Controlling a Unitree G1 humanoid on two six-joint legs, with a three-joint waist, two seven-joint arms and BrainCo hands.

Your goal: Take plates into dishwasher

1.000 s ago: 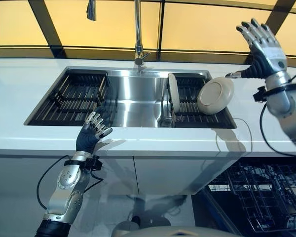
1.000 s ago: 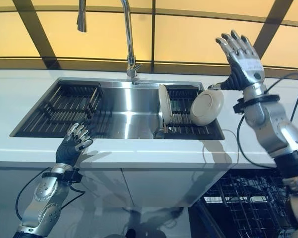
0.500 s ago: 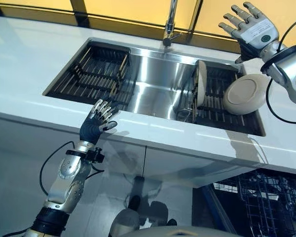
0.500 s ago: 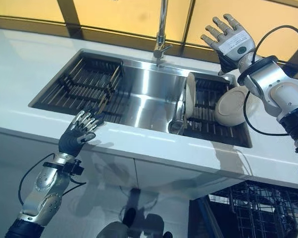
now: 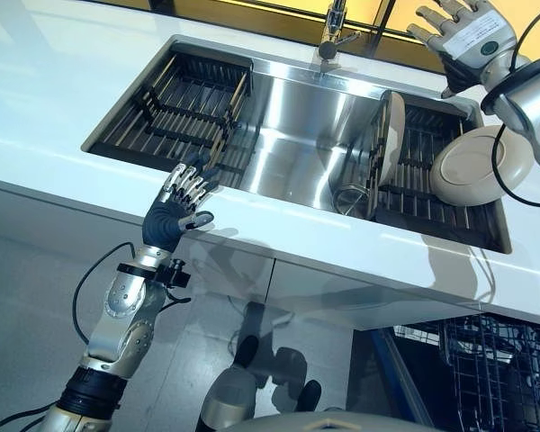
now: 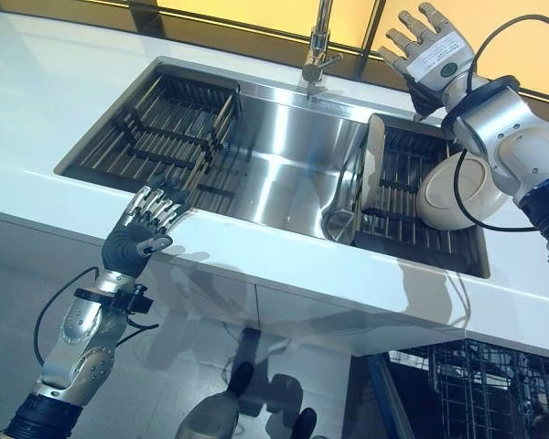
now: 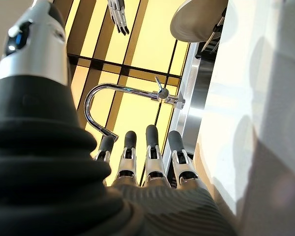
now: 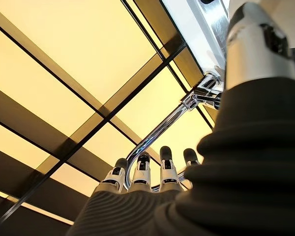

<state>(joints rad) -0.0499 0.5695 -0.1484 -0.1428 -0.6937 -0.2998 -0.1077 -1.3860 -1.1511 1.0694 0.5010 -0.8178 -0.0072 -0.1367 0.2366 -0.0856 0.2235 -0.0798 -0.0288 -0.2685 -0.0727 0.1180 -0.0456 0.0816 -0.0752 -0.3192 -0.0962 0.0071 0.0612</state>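
**A kitchen with a sink and a dishwasher**

This place is a kitchen. A white counter holds a wide steel sink with a tall curved tap at its back edge. Black wire racks sit in both sides of the sink, and pale plates stand in the right one. Under the counter there are white cabinet doors. At the lower right, the dark wire basket of an open dishwasher shows. Behind the sink are yellow panels with dark frames.
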